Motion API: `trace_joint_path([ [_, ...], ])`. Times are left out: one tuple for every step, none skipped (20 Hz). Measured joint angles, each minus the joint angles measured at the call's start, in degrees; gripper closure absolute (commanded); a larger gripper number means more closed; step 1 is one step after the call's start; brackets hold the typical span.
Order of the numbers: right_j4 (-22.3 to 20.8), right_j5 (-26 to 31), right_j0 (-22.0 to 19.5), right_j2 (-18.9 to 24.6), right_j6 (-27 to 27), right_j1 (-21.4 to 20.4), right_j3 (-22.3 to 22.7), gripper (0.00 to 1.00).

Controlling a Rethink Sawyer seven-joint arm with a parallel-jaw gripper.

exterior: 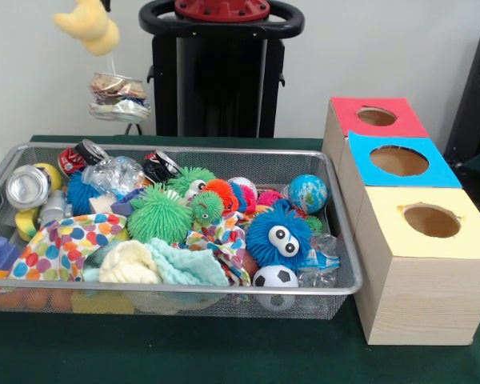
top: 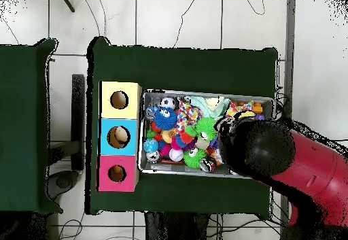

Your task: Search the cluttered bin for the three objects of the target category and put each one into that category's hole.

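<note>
A wire bin (exterior: 184, 150) holds a pile of mixed things: spiky rubber balls such as a green one (exterior: 159, 214), a blue googly-eyed one (exterior: 278, 235), crushed cans (exterior: 160, 166), cloths (exterior: 72, 244) and small balls. A yellow soft item (exterior: 90, 26) hangs in the air above the bin's left end, under the dark tip of my gripper (exterior: 102, 5) at the top edge. In the overhead view the arm's black head (top: 262, 149) covers the gripper. Three boxes with holes stand beside the bin: red (exterior: 412, 124), blue (exterior: 444, 172), yellow (exterior: 384, 220).
In the overhead view something pale lies inside the blue box's hole (top: 119, 137); the red hole (top: 117, 173) and the yellow hole (top: 119, 100) look dark. A crumpled metallic object (exterior: 118, 98) hangs in the air below the yellow soft item. Green cloth (exterior: 224, 352) covers the table.
</note>
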Motion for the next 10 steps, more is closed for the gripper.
trace_joint_path([
  [0.29, 0.00, 0.06, 0.00, 0.00, 0.17, -0.07, 1.00],
  [0.73, 0.00, 0.13, 0.01, 0.00, 0.48, -0.17, 1.00],
  [0.89, 0.00, 0.15, 0.01, 0.00, 0.62, -0.22, 1.00],
  [1.06, 0.00, 0.17, 0.01, 0.00, 0.74, -0.26, 1.00],
  [1.56, 0.01, 0.25, 0.01, 0.00, 1.12, -0.37, 1.00],
  [1.73, 0.00, 0.30, 0.00, 0.00, 1.24, -0.41, 1.00],
  [1.85, -0.01, 0.36, 0.00, 0.00, 1.36, -0.47, 1.00],
  [2.00, 0.00, 0.46, 0.00, 0.00, 1.52, -0.54, 1.00],
  [2.08, 0.00, 0.59, 0.00, 0.00, 1.64, -0.61, 1.00],
  [2.16, 0.00, 0.72, 0.01, 0.00, 1.77, -0.68, 1.00],
])
